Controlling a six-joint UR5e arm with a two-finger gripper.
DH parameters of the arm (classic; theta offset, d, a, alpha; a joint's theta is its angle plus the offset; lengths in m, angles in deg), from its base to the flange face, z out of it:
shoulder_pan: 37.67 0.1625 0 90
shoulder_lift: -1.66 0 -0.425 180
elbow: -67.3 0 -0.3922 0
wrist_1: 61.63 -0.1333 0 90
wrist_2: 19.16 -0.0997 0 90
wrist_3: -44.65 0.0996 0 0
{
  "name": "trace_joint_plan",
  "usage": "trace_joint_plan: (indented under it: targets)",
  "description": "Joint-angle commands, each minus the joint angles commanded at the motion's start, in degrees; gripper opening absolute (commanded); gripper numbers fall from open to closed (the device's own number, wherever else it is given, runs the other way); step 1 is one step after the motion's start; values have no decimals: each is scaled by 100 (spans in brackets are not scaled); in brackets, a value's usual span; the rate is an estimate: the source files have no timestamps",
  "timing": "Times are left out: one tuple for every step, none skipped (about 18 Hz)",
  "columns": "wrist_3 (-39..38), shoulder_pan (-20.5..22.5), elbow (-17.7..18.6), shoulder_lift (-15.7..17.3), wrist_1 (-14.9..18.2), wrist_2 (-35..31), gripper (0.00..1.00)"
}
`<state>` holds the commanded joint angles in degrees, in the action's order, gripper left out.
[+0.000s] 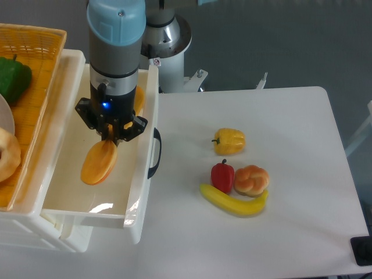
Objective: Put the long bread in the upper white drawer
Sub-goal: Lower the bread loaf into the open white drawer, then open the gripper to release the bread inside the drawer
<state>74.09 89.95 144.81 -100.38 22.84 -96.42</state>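
I have the pincer clamping the long bread over the upper white drawer (release outstanding).

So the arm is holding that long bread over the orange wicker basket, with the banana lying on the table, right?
Not quite. In the camera view the gripper holds the long bread over the upper white drawer, not the wicker basket. The banana does lie on the table.

The arm reaches straight down, its claw pointing downward with fingers closed.
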Motion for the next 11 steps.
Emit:
trace_joint_plan:
  targets:
    - [36, 0, 0, 9, -9, 0, 100]
    - [36, 0, 0, 9, -9, 9, 100]
    - [36, 0, 0, 9, -9, 0, 100]
    - [36, 0, 17, 17, -9, 0, 100]
    - [36, 0, 44, 26, -26, -9, 100]
    - [45, 0, 44, 35, -18, -35, 100]
    - [36, -9, 44, 44, -18, -35, 100]
    - [36, 0, 44, 53, -9, -35, 100]
    - [36, 0, 44, 70, -9, -35, 100]
    - [36, 9, 44, 79, -9, -44, 100]
    - [36, 26, 44, 79, -9, -44, 100]
